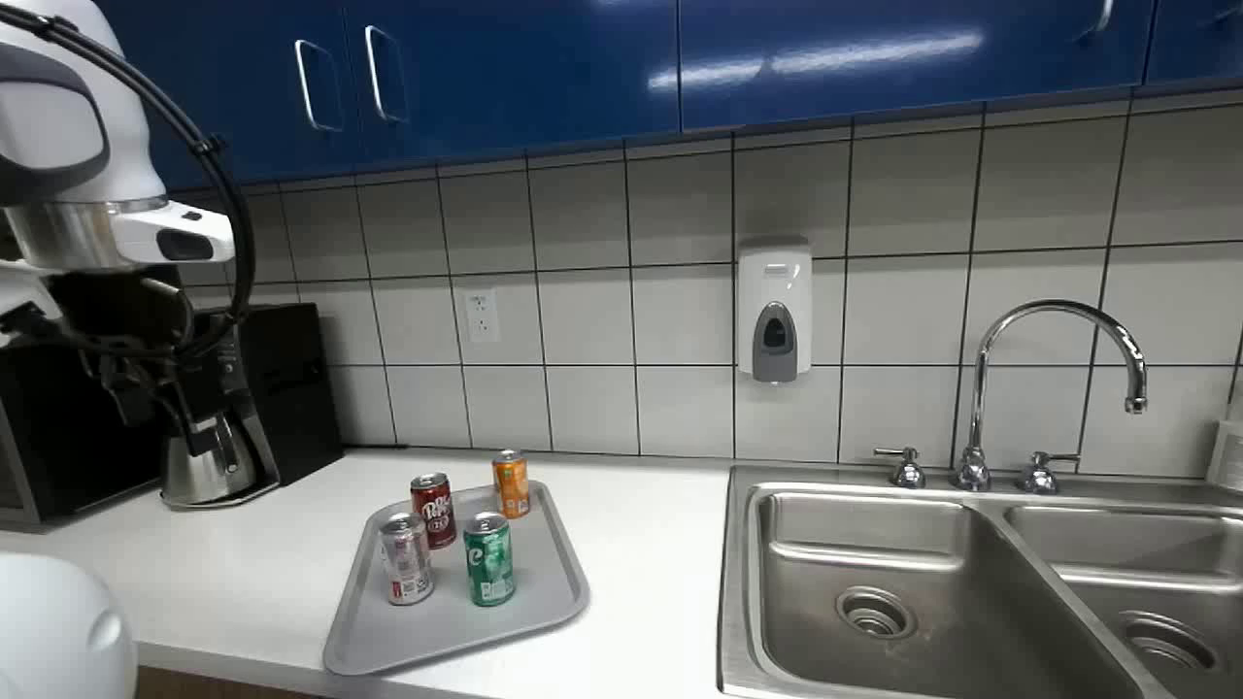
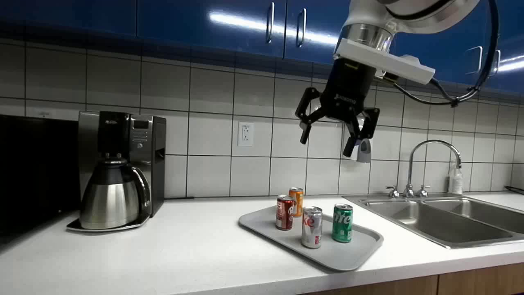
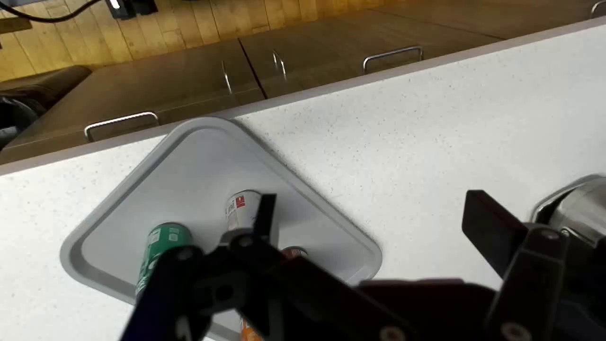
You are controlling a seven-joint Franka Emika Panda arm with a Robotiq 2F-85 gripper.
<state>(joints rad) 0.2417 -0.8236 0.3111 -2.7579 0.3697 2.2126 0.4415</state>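
My gripper (image 2: pixel 326 145) hangs in the air above a grey tray (image 2: pixel 262 217), its two black fingers spread wide with nothing between them. Several soda cans stand upright on that tray. Silver (image 2: pixel 312 235) and green (image 2: pixel 342 229) cans are towards the front; dark red (image 2: pixel 284 217) and orange (image 2: pixel 298 198) ones sit behind. In the wrist view, a finger (image 3: pixel 266 213) partly covers the silver can (image 3: pixel 239 208) and the gripper's body hides much of the red and orange cans. None of the cans is touched.
On the counter (image 2: pixel 204 246) stands a coffee maker (image 2: pixel 157 155) with a steel carafe (image 2: pixel 112 200), beside a black appliance (image 2: pixel 37 164). A double sink (image 1: pixel 874 544) with a curved faucet (image 1: pixel 1049 306) lies beside the tray. Blue cabinets (image 1: pixel 524 68) and a soap dispenser (image 1: pixel 774 311) are above.
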